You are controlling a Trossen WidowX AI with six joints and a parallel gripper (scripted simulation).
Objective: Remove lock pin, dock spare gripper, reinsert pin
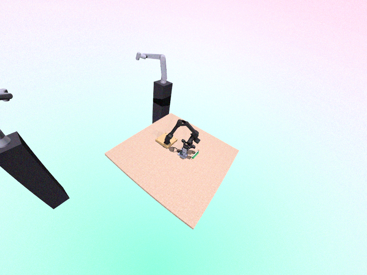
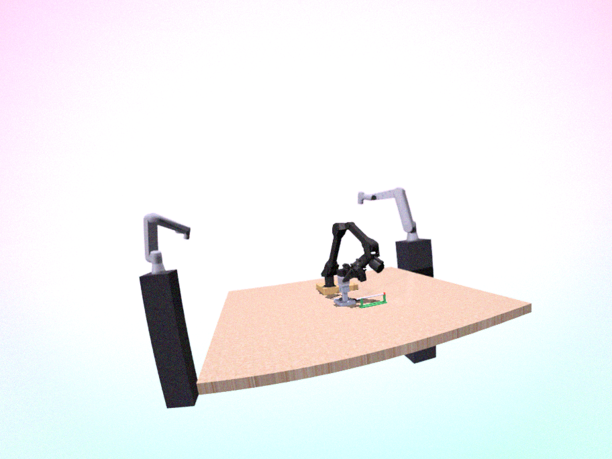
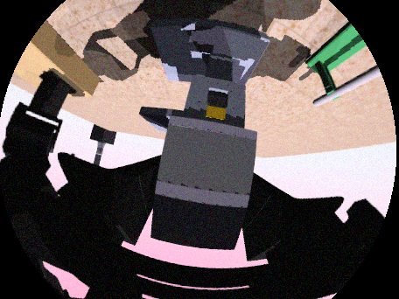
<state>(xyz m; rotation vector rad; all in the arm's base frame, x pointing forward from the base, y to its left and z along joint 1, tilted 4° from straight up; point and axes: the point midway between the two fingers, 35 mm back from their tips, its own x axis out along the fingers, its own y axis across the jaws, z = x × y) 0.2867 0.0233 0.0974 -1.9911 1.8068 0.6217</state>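
Observation:
My gripper [image 1: 185, 146] [image 2: 345, 274] [image 3: 204, 162] is shut on the spare gripper's grey block [image 2: 343, 282] [image 3: 206, 159] and holds it upright over the mount. The mount [image 2: 344, 301] [image 3: 175, 48] stands on the table, with its grey socket post [image 3: 197, 96] directly under the block. The spigot cannot be seen apart from the post; how deep it sits is unclear. A dark opening with a yellow patch [image 3: 215, 113] below it shows on the post in the wrist view. The white lock pin [image 2: 371, 297] [image 3: 354, 86] with a red end lies across a green rack [image 1: 195, 155] [image 2: 373, 304] [image 3: 339, 50], outside the socket.
The green rack stands close beside the mount. The arm's wooden base board [image 1: 161, 141] [image 2: 322, 288] [image 3: 66, 57] lies on the mount's other side. The table [image 1: 165, 177] [image 2: 296, 335] carries them all. Two pale arms on dark pedestals [image 1: 161, 91] [image 2: 163, 341] stand beyond the table edges.

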